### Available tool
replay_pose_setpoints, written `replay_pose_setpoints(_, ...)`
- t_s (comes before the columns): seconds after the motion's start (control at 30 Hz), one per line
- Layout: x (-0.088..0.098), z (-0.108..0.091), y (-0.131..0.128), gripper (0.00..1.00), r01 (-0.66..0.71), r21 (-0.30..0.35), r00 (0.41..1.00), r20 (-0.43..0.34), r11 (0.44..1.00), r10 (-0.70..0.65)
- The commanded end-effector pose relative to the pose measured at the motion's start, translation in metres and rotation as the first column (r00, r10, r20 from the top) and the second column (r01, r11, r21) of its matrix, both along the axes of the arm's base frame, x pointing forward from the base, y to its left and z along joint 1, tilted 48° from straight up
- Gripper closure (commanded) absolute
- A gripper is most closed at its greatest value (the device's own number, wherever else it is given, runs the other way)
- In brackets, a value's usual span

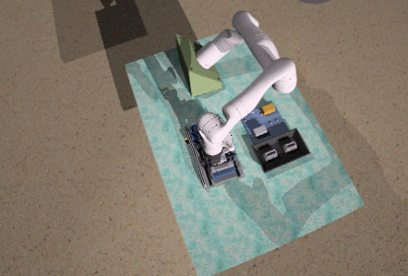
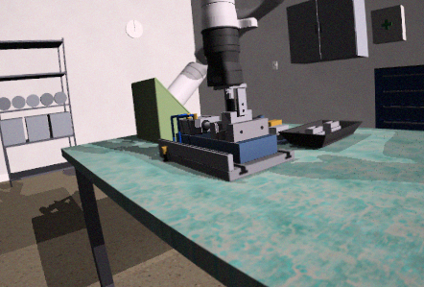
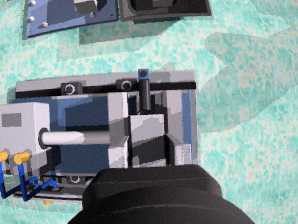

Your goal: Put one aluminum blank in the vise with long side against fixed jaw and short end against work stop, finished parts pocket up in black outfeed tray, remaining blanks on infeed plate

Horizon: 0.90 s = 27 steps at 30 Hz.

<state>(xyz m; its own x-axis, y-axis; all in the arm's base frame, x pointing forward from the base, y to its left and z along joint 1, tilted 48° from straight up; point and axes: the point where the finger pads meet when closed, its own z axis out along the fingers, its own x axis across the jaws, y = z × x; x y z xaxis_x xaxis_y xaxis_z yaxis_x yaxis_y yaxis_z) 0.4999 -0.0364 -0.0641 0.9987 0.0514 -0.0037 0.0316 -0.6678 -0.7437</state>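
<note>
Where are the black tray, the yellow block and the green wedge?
black outfeed tray [image 1: 302,147], top view, its right wall.
yellow brass blank [image 1: 269,108], top view, its top face.
green wedge [image 2: 146,107], exterior view, its dark front face.

A machine workshop: a gray-and-blue bench vise [image 2: 225,148] with hoses sits on the teal-mottled surface [image 2: 307,208], with a gray metal shelf rack [image 2: 63,71], dark wall cabinet [image 2: 326,26] and green-cross first-aid box [image 2: 388,24] behind.
</note>
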Motion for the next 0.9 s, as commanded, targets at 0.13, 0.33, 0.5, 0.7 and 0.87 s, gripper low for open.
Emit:
replay_pose_setpoints(0.13, 0.0019, 0.0019, 0.0022, 1.0, -0.004, -0.001, 1.0, 0.011, 1.0, 0.004)
replay_pose_setpoints(0.33, 0.0021, 0.0027, 0.0031, 1.0, -0.004, -0.001, 1.0, 0.011, 1.0, 0.004)
replay_pose_setpoints(0.5, 0.0022, 0.003, 0.0034, 1.0, -0.004, -0.001, 1.0, 0.011, 1.0, 0.004)
replay_pose_setpoints(0.7, 0.0023, 0.0032, 0.0037, 1.0, -0.004, -0.001, 1.0, 0.011, 1.0, 0.004)
replay_pose_setpoints(0.87, 0.0023, 0.0032, 0.0037, 1.0, -0.004, -0.001, 1.0, 0.011, 1.0, 0.004)
